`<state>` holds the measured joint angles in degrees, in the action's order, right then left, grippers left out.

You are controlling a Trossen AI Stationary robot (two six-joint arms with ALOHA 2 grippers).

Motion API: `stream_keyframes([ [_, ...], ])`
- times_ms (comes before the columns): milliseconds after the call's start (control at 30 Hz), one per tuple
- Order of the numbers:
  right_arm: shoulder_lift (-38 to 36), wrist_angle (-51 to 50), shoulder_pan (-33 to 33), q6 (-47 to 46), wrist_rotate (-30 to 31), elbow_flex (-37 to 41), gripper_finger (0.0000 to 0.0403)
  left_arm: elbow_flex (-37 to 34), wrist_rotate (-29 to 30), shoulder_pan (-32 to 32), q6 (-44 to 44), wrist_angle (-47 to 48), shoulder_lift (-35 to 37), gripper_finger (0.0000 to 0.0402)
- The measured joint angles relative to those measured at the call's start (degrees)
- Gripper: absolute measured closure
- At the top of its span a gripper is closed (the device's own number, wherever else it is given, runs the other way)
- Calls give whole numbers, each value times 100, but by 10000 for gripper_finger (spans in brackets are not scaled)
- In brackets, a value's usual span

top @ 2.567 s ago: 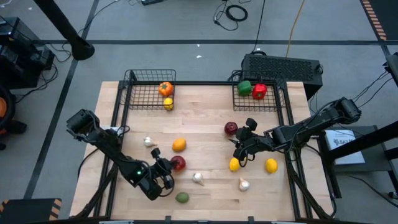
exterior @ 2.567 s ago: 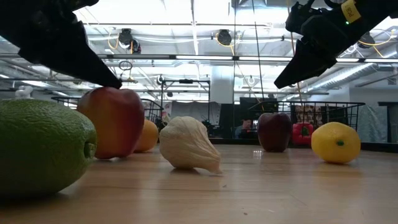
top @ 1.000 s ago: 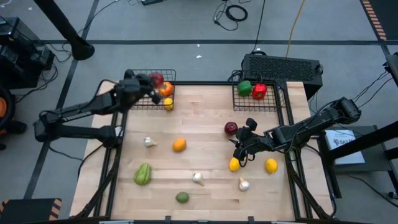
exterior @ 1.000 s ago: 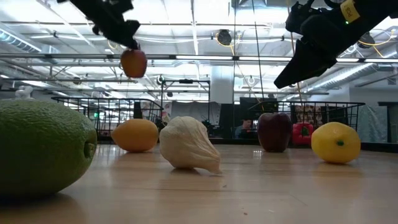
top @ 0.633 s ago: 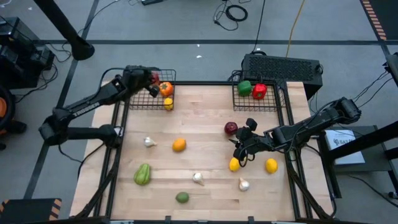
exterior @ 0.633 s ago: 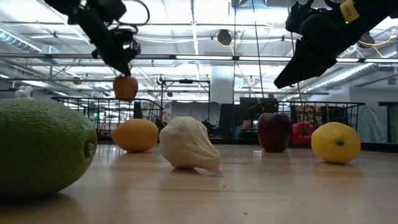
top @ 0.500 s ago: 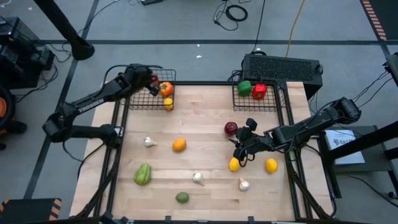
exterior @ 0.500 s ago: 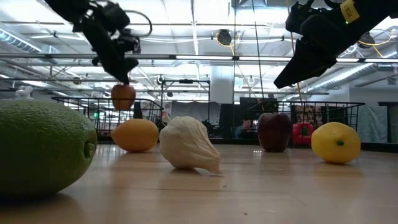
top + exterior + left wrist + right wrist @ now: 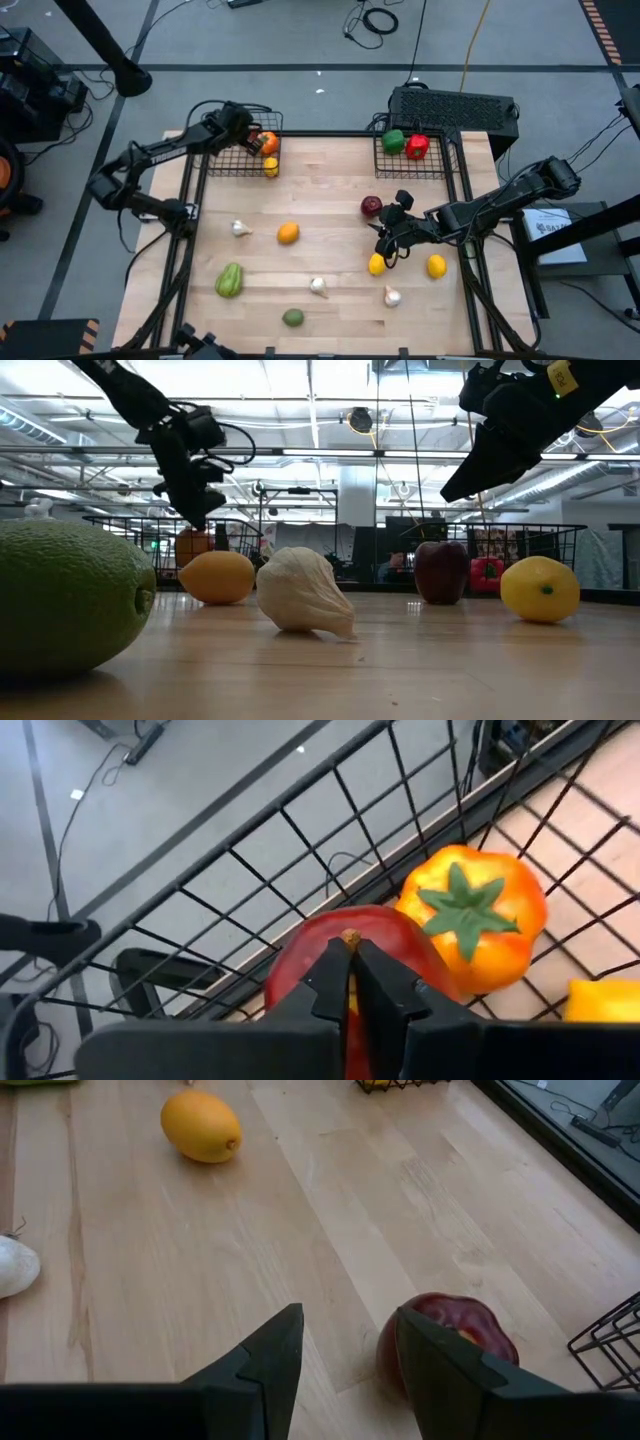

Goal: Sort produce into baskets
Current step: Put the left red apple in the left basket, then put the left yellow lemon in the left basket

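Left hand [image 9: 350, 982] pinching apple [image 9: 300, 970]; two baskets [image 9: 225, 150].

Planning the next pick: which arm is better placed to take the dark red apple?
The right one. Its open hand hovers right beside the dark red apple, while the left hand is far off, over the left basket.

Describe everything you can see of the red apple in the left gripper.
The red apple is round, glossy and plastic-looking, with a small brown stem at its top. The left gripper pinches it at the stem with nearly closed fingers, inside the left basket near its back wire wall. An orange tomato with a green leafy cap sits right beside it; whether the apple rests on the basket floor is unclear.
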<state>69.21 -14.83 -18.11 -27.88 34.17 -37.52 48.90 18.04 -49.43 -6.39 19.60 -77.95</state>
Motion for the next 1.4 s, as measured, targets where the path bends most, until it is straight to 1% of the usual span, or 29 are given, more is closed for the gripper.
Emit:
stream_keyframes([
  [167, 0, 0, 0, 0, 0, 0, 250, 0, 4, -56, 0, -135, -123, 358],
  [367, 0, 0, 0, 0, 0, 0, 250, 0, 9, -48, 3, -125, -123, 318],
  [467, 0, 0, 0, -13, 0, 0, 250, 0, 105, -48, -2, -121, -121, 302],
  [600, 0, -1, 0, -16, 0, 0, 250, 0, 162, -42, -125, -108, 19, 293],
  [767, 0, 0, 0, -19, 0, 0, 250, 0, 170, 106, -153, -77, 452, 292],
  [833, 0, 0, 0, -48, 0, 0, 250, 0, 137, 223, -153, -66, 713, 292],
  [900, 0, 0, 0, -59, 2, 0, 250, 0, -61, 358, -149, -12, 1000, 292],
  [1033, 0, 2, 0, -61, 0, 0, 250, 0, -832, 733, -134, 125, 1617, 291],
  [1100, 0, 2, 0, -61, 0, 1, 250, 0, -1195, 950, 33, 236, 1886, 291],
  [1167, 0, 4, 0, -61, 0, 2, 250, 0, -1415, 1191, 268, 337, 2111, 292],
  [1300, 0, 8, 0, -61, -2, 2, 250, 0, -1486, 1766, 515, 652, 2377, 292],
  [1400, 0, 61, 0, -61, -99, 2, 250, 0, -1488, 2253, 757, 911, 2430, 292],
])
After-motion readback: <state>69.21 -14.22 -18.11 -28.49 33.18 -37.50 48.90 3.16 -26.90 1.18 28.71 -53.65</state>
